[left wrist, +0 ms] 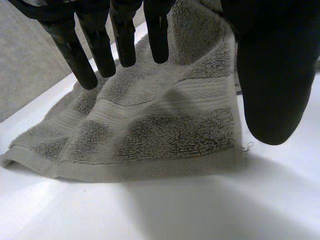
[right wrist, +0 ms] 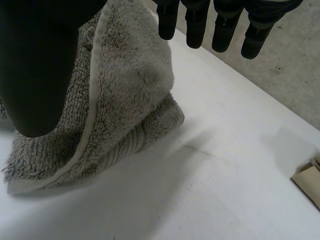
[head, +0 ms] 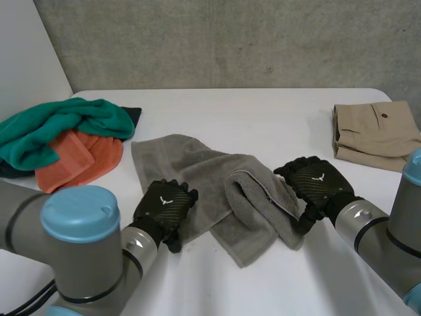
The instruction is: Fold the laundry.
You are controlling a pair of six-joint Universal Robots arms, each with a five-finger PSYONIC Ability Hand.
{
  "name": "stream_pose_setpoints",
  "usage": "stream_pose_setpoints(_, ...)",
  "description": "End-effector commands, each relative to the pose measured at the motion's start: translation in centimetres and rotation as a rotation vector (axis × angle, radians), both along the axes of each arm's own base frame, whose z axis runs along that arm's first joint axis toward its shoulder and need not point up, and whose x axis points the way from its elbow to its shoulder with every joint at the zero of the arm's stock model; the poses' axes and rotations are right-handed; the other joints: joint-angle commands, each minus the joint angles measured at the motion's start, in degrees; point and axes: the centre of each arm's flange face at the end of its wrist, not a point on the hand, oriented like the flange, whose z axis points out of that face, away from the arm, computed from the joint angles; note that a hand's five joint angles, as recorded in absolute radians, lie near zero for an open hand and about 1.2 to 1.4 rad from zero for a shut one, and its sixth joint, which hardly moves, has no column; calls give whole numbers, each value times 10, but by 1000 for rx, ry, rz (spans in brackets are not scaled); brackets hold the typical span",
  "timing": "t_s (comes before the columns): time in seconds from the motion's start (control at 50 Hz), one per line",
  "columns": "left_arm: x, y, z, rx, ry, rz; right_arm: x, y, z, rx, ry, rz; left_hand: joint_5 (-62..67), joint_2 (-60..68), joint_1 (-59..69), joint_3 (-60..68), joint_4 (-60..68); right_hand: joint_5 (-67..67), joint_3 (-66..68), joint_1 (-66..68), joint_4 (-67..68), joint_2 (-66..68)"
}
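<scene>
I had my left hand (head: pixel 164 204) on the near left edge of the grey towel (head: pixel 210 191), which lay rumpled and slanting across the middle of the white table (head: pixel 263 112). From my left wrist, that hand (left wrist: pixel 270 75) hung just over the towel (left wrist: pixel 165 130): the fingers (left wrist: pixel 75 55) were straight and slightly spread, the thumb stood well apart from them, and the banded hem of the towel ran flat on the table below the fingertips. Nothing was clamped between thumb and fingers; the hand was slack and wide

My right hand (head: pixel 316 181) sat at the towel's right end, where the cloth was doubled over itself into a thick roll-like fold. From my right wrist, that hand (right wrist: pixel 40 65) had its fingers (right wrist: pixel 195 30) straight and pointing past the towel (right wrist: pixel 125 100), with the thumb over the bunched fold and the stitched hem curving beside it. The fold lay under my palm, and I had no grip closed round it

Left of the towel and just beyond its far left corner lay a heap of a green towel (head: pixel 59 125) on top of an orange cloth (head: pixel 82 158). Well to the right of the towel, apart from it, lay folded tan trousers (head: pixel 375 131), whose corner (right wrist: pixel 307 182) I also saw from my right wrist
</scene>
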Motion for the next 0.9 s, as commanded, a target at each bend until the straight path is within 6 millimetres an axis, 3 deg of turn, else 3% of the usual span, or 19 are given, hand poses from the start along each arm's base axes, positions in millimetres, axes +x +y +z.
stream_pose_setpoints(0.02, -6, -9, -15, -5, -15, 11, -1, 1, -2, 5, 0, 2, 26, 16, 12, 14, 21, -28, -19, -27, -22, -19)
stream_pose_setpoints(0.32, -12, -20, -29, 9, -27, 13, 0, 0, -6, 13, 3, 4, 73, 64, 59, 61, 68, -28, -19, -27, -22, -19)
stream_pose_setpoints(0.66, -28, -50, -26, -78, 35, 31, 0, 2, -10, 27, 8, 7, 265, 255, 251, 253, 260, -28, -19, -27, -22, -19)
stream_pose_setpoints(0.74, -30, -57, -20, -104, 54, 36, 0, 1, -10, 24, 8, 5, 317, 307, 303, 305, 312, -28, -19, -27, -22, -19)
stream_pose_setpoints(0.9, -32, -67, -14, -129, 69, 45, -2, -1, -10, 18, 8, -8, 593, 583, 579, 580, 588, -28, -19, -27, -22, -19)
